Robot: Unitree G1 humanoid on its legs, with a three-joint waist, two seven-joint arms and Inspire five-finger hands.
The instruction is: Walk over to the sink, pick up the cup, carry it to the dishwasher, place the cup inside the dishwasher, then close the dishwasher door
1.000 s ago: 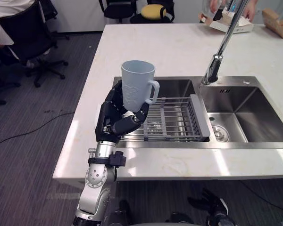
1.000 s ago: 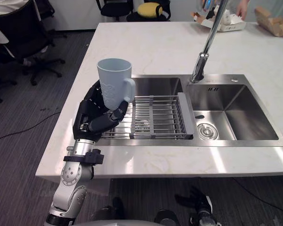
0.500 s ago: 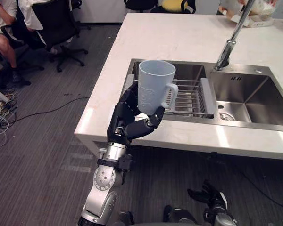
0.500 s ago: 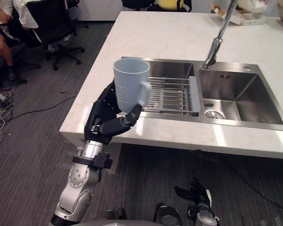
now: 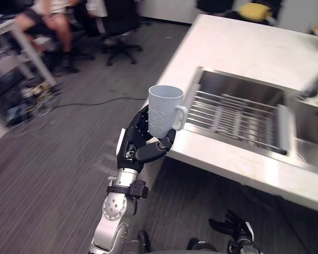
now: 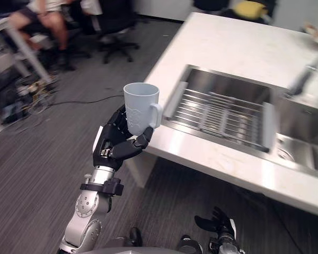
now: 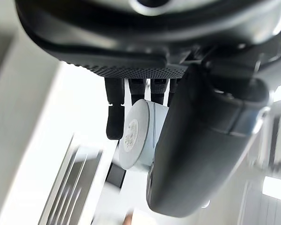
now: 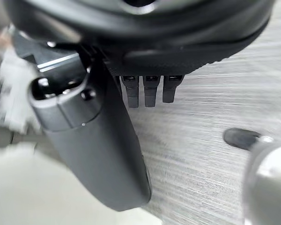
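Note:
A pale blue cup (image 5: 164, 108) with a handle stands upright in my left hand (image 5: 140, 145), whose fingers and thumb curl round its lower half. Hand and cup hover over the floor just off the near left corner of the white counter (image 5: 244, 47). In the left wrist view the cup's base (image 7: 138, 133) sits between the fingers and the thumb. The steel sink (image 5: 238, 87) with its wire rack (image 5: 238, 119) lies to the right of the cup. My right hand (image 5: 230, 227) hangs low by the floor with straight fingers (image 8: 145, 91) and holds nothing.
Grey carpet floor spreads out on the left. A person (image 5: 53, 10) sits on an office chair at the far left, beside a black chair (image 5: 119, 21). Loose cables (image 5: 37, 100) lie by a table leg on the left. The counter edge runs along the right.
The camera has swung left, so the counter and sink now sit at the right of the picture. The cup stays upright in my left hand.

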